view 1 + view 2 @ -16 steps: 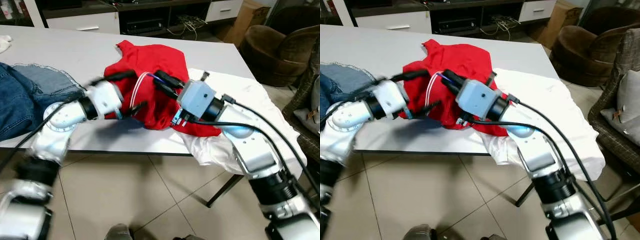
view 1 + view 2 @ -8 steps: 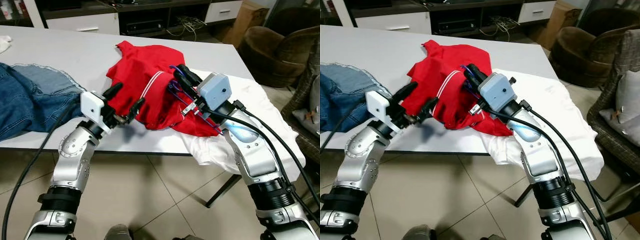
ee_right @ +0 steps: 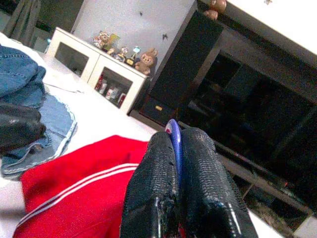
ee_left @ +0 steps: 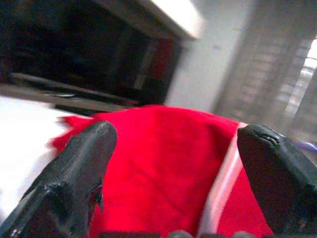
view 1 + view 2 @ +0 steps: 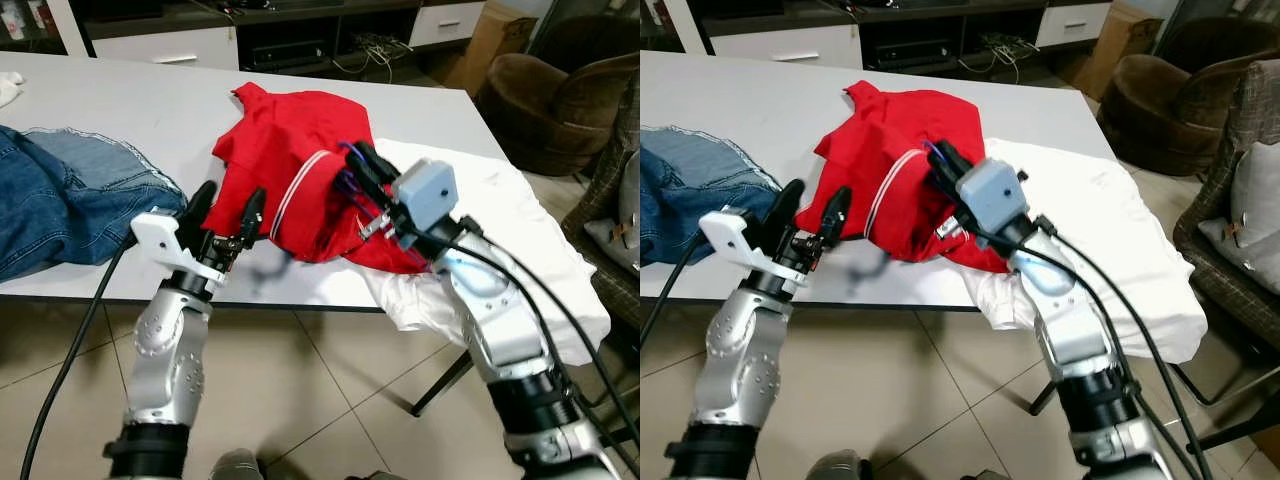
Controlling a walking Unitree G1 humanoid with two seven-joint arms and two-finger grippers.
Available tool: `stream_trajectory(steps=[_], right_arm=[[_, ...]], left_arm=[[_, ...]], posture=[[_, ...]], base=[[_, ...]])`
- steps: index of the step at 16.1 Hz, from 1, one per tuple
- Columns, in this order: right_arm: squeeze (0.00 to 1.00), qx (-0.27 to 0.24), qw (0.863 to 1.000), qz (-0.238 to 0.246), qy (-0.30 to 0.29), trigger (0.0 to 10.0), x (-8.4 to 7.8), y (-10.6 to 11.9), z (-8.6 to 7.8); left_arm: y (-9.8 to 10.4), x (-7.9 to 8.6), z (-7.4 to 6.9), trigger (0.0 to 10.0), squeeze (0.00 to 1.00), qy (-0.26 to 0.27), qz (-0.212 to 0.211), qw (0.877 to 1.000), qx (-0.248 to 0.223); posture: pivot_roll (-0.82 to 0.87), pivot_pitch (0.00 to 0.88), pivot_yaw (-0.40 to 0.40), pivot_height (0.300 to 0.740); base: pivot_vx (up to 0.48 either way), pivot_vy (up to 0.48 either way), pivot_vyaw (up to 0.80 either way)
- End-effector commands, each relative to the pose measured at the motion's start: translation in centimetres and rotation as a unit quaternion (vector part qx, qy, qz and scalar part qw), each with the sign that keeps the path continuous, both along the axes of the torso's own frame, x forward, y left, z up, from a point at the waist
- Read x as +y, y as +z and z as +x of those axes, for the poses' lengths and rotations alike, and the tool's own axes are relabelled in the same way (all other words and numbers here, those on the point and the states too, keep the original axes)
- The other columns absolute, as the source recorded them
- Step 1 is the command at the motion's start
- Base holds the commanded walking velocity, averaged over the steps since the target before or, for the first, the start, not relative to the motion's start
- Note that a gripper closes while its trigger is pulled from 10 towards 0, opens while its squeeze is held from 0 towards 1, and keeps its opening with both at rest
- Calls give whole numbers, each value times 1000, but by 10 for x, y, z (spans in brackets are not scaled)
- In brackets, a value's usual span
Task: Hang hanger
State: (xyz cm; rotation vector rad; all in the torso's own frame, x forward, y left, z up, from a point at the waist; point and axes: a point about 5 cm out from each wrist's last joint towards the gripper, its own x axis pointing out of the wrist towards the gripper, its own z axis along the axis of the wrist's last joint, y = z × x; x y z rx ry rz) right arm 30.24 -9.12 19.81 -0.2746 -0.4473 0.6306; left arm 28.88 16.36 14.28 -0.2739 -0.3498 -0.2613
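Your table (image 5: 150,110) carries all the laundry, so both arms work over its near edge. The jeans (image 5: 60,195) lie just outside the left gripper, on its far side from the work; they play no part in this step. The white shirt (image 5: 520,230) lies spread under the right forearm and droops off the table edge beyond it. The red shirt (image 5: 290,150) sits heaped between the two grippers, its white-striped hem lifted toward the right one.

Your right gripper (image 5: 358,172) is clamped tight. The right wrist view shows its fingertips (image 3: 195,163) pressed together on a thin blue-purple strip, and I judge this to be the hanger (image 3: 173,136), though only that edge is plain. In the left eye view, thin purple bars (image 5: 347,183) run beside the fingers, buried in the red cloth. The hold looks meant to keep the hanger steady inside the garment while the cloth is dressed over it.

Your left gripper (image 5: 226,211) stands just off the red shirt's near side, fingers spread wide and grasping nothing. The left wrist view shows red cloth and the white stripe (image 4: 220,183) framed between its fingers (image 4: 79,163), which suggests it is lined up to take the hem.

Judgement: the garment is not yet seated on the hanger, and no rail is in view. Watch that the thin hanger does not twist in that narrow pinch.
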Motion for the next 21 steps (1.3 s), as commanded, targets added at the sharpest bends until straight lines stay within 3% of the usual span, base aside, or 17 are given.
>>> stream_trajectory(steps=[1,3,7,14,21], right_arm=[[0,4,1000,23,-17,10000,-5,-2,0],[0,18,998,54,-40,10000,-7,-8,1],[0,49,989,100,-95,10000,-20,-24,-2],[0,56,985,113,-114,10000,-23,-33,-9],[0,46,987,117,-102,10000,-21,-28,-11]], left_arm=[[6,-1,0,10000,0,24,0,1000,-3],[7,-10,1,10000,0,14,21,1000,8],[8,-28,-5,10000,0,-45,106,993,1],[5,-45,-12,10000,0,-60,105,993,12],[3,-47,-13,10000,0,-53,118,991,10]], posture=[[134,4,-59,740],[137,4,-58,740],[126,8,-53,740],[115,23,-51,740],[117,24,-54,740]], base=[[0,0,0],[0,0,0],[0,0,0],[0,0,0],[0,0,0]])
